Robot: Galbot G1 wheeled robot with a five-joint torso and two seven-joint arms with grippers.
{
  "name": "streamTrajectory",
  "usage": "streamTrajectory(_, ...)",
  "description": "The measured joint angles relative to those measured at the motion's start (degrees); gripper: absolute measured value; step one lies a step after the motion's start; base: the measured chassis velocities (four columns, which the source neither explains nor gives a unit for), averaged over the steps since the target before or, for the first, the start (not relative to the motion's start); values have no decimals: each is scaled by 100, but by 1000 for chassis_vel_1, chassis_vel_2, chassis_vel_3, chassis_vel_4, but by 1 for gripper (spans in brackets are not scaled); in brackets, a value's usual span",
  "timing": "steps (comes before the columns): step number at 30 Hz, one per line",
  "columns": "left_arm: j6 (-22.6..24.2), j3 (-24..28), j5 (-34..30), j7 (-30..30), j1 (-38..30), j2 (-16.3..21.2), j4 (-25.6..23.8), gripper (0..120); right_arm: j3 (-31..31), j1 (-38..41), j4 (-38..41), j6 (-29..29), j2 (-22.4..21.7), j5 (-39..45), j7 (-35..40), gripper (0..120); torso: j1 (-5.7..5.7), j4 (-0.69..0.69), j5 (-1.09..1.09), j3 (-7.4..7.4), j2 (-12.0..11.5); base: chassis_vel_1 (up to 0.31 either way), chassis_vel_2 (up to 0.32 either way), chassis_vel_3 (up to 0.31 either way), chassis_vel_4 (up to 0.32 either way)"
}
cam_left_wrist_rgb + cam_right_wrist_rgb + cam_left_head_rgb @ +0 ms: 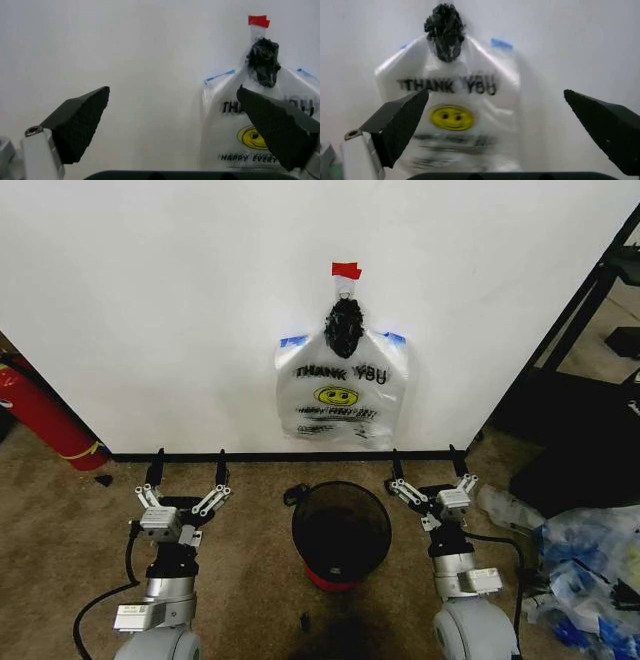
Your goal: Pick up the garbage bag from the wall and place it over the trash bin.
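On the white wall (150, 300) hangs a flat bundle of white "THANK YOU" smiley bags (342, 395) (220, 131) (455, 93), gathered under a black knot (345, 325) below a strip of red tape. The single garbage bag is hidden in that bundle; I cannot tell it apart. The black mesh trash bin (341, 484) with a red base stands on the carpet just below it, between my arms. My left gripper (190, 458) (172, 90) is open, left of the bin. My right gripper (425, 455) (495, 92) is open, right of the bin. Both point at the wall and hold nothing.
A red fire extinguisher (40, 415) leans at the left by the black baseboard (250, 456). A heap of clear and blue plastic (590, 570) lies on the floor at the right, with a black rack (590, 310) behind it.
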Motion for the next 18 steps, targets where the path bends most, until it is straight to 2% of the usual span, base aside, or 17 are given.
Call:
streamTrajectory(1, 0, 0, 0, 0, 0, 0, 0, 100, 0, 0, 0, 0, 0, 0, 0, 100, 0, 0, 0, 0, 0, 0, 0, 0, 0)
streamTrajectory(2, 34, 64, 12, 11, -72, 57, 55, 100, -88, 112, 83, -133, -144, 511, 8, 100, 0, -2, -2, 0, 0, 0, 0, 0, 0)
streamTrajectory(3, 55, 91, 30, 24, -107, 82, 88, 100, -150, 226, 116, -192, -239, 857, -7, 100, 0, -10, -4, 0, 0, 0, 0, 0, 0)
streamTrajectory(4, 64, 100, 41, 30, -114, 89, 109, 100, -236, 364, 122, -245, -323, 1162, -55, 100, 0, -5, -3, 0, 0, 0, 0, 0, 0)
streamTrajectory(7, 68, 101, 76, 35, -122, 91, 175, 100, -459, 973, -22, -382, -517, 1727, -138, 100, 0, -2, -3, 0, 0, 0, 0, 0, 0)
streamTrajectory(11, 68, 83, 86, 35, -135, 84, 206, 100, -591, 1448, -312, -410, -609, 1802, -155, 100, 0, -1, -2, 0, 0, 0, 0, 0, 0)
streamTrajectory(13, 66, 54, 90, 35, -143, 77, 250, 100, -834, 2024, -755, -357, -672, 1868, -170, 100, 0, -3, -1, 1, 0, 0, 0, 0, 0)
streamTrajectory(18, 61, 2, 91, 31, -169, 83, 334, 100, -1225, 2766, -1512, -197, -545, 1912, -155, 100, 1, -2, 0, 1, -1, 0, 0, 0, 0)
